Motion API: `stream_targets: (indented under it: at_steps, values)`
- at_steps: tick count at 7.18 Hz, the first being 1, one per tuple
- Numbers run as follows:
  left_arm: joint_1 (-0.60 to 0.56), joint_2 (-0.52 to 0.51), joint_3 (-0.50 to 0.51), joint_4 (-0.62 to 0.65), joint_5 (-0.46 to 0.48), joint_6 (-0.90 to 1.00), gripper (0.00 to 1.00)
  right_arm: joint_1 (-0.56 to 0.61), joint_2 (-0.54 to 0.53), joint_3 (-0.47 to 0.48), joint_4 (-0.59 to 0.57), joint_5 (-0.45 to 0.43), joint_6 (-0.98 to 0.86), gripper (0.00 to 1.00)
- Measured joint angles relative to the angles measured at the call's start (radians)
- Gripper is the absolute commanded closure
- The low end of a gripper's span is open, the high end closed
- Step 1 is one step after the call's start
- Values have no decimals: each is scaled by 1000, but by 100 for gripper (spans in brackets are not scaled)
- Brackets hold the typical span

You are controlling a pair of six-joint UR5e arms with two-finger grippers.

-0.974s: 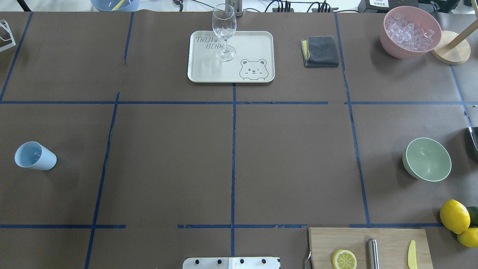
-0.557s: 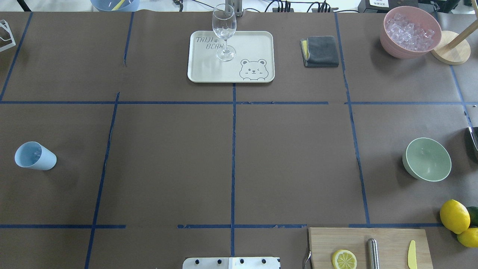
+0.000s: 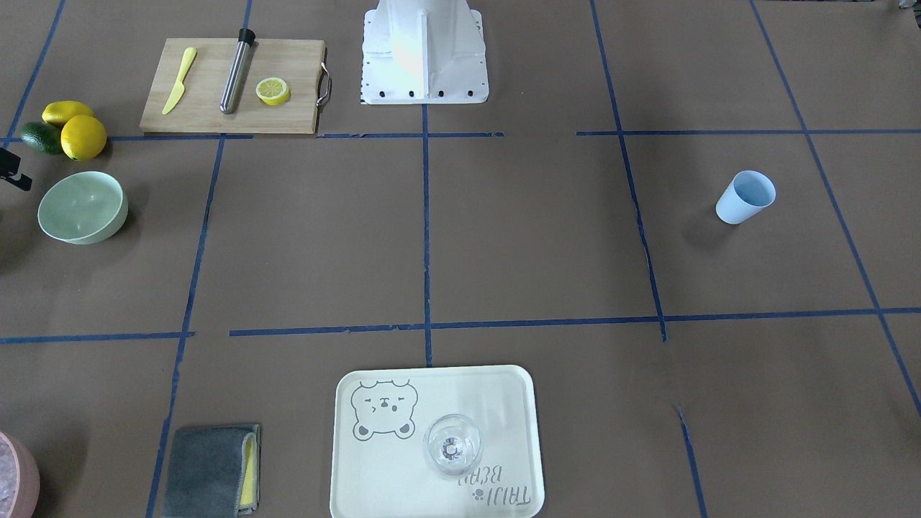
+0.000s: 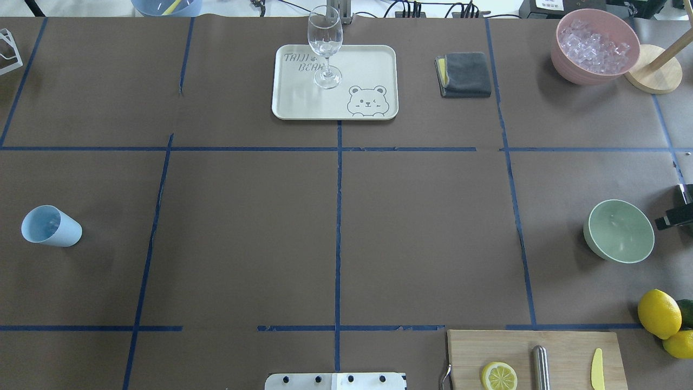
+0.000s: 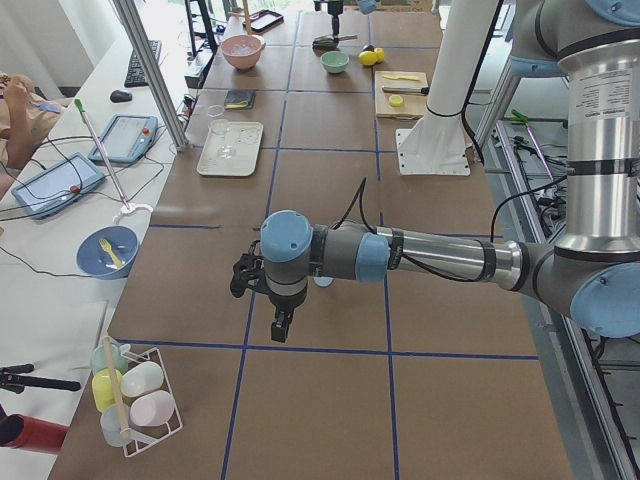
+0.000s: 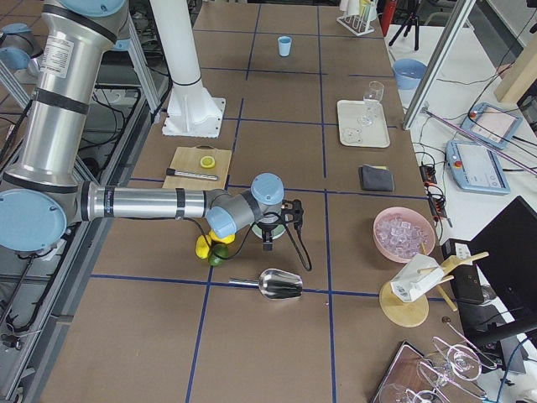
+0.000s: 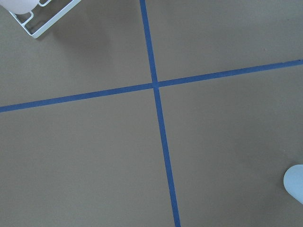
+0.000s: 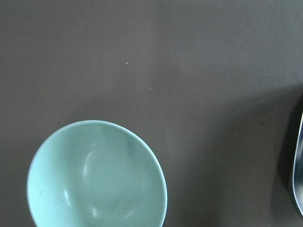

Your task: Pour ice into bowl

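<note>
The pale mint-green bowl (image 4: 619,231) (image 3: 80,207) (image 8: 94,175) stands empty at the table's right side. The ice (image 4: 594,46) (image 6: 404,233) lies heaped in a pink tub (image 4: 563,59) at the far right corner. Only a black tip of my right gripper (image 4: 673,219) (image 6: 270,235) shows at the right edge, just beside the bowl's rim; I cannot tell whether it is open or shut. It hovers above the bowl in the exterior right view. My left gripper (image 5: 279,325) hangs over the table's left end, seen only from the side, so its state cannot be told.
A metal scoop (image 6: 277,284) (image 8: 298,175) lies right of the bowl. Lemons (image 4: 659,313) and a cutting board (image 4: 536,357) sit near the robot on the right. A light blue cup (image 4: 51,226) stands at the left; a tray (image 4: 373,65) holding a wine glass (image 4: 325,49) and a grey cloth (image 4: 464,74) are at the far side.
A black part of my right gripper has come into the overhead view at the right edge, beside the bowl. Nothing on the table has moved.
</note>
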Motion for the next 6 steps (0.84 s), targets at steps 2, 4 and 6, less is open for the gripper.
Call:
stream_targets:
  at_steps: [2, 4, 6]
  values:
    - [0, 0, -2, 0, -6, 0, 0, -56, -10, -9, 66, -63, 99, 0]
    - [0, 0, -2, 0, -8, 0, 0, -91, 7, -40, 86, -84, 157, 8]
    - [0, 5, 0, -1, -9, 1, 0, -122, 42, -78, 91, -90, 224, 15]
